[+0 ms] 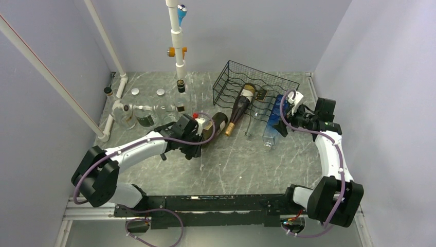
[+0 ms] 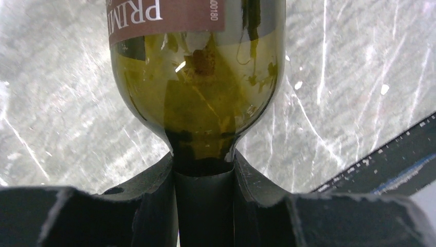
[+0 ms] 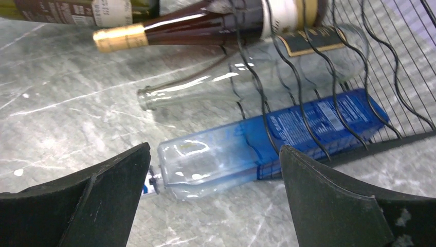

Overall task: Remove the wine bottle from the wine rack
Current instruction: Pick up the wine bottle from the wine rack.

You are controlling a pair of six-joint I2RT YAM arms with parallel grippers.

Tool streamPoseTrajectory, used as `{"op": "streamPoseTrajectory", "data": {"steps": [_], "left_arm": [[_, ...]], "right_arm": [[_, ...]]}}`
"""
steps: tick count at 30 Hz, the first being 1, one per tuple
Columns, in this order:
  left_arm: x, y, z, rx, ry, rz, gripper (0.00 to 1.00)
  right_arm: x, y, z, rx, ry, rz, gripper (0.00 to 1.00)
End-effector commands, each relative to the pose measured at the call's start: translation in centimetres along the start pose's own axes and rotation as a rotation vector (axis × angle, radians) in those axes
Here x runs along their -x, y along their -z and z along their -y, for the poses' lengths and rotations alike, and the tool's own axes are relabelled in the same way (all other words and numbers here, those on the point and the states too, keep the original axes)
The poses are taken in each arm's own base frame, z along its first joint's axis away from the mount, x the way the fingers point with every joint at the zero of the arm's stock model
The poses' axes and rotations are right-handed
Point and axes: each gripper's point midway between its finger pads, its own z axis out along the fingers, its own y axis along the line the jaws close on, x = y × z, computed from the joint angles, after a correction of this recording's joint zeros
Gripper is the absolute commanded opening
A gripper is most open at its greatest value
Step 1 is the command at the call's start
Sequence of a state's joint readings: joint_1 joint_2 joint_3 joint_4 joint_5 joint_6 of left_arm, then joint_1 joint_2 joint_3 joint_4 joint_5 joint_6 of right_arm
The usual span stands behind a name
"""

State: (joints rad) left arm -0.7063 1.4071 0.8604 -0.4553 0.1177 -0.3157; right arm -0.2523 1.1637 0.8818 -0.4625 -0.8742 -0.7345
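Observation:
The wine bottle point(image 2: 198, 98) is olive-green glass with a maroon label. My left gripper point(image 2: 203, 157) is shut on its neck. In the top view it point(image 1: 217, 123) lies just left of the black wire wine rack point(image 1: 234, 72), outside the wires, with the left gripper point(image 1: 197, 131) at its near end. The rack holds a brown bottle with a gold cap point(image 3: 169, 32), a clear bottle point(image 3: 216, 82) and a blue bottle point(image 3: 288, 128). My right gripper point(image 3: 214, 150) hangs open over the blue bottle's clear neck end, touching nothing. From above, the right gripper point(image 1: 289, 117) is at the rack's right front corner.
A white pipe frame point(image 1: 176, 38) stands at the back left, with several glass bottles and jars point(image 1: 145, 115) around its foot. Grey walls close in the left, back and right sides. The black base rail point(image 1: 205, 203) runs along the near edge.

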Motion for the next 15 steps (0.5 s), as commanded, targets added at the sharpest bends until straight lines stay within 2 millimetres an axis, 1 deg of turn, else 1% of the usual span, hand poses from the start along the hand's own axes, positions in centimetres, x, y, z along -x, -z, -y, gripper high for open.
{"op": "streamPoseTrajectory", "data": {"steps": [1,3,5,9,12,15], "left_arm": [[0.9,2.5,2.4,-0.107,0.009,0.036,0.0],[0.3,3.2,2.7,-0.127,0.011,0.013,0.0],[-0.1,3.9,3.0,-0.139,0.014,-0.009,0.0],[-0.7,5.5,3.3,-0.149,0.01,-0.042,0.0],[-1.3,6.3,3.6,-0.163,0.013,-0.068,0.0],[-2.2,6.8,4.0,-0.187,0.02,-0.112,0.0]], "right_arm": [[2.4,-0.2,-3.1,0.139,0.117,0.102,0.99],[2.7,-0.6,-4.5,0.193,0.153,0.124,1.0],[3.1,-1.2,-6.3,0.264,0.205,0.143,1.0],[3.8,-2.5,-11.1,0.434,0.419,0.207,1.0],[4.3,-2.8,-15.0,0.598,0.561,0.296,1.0],[4.5,-3.2,-17.9,0.717,0.645,0.351,1.0]]}}
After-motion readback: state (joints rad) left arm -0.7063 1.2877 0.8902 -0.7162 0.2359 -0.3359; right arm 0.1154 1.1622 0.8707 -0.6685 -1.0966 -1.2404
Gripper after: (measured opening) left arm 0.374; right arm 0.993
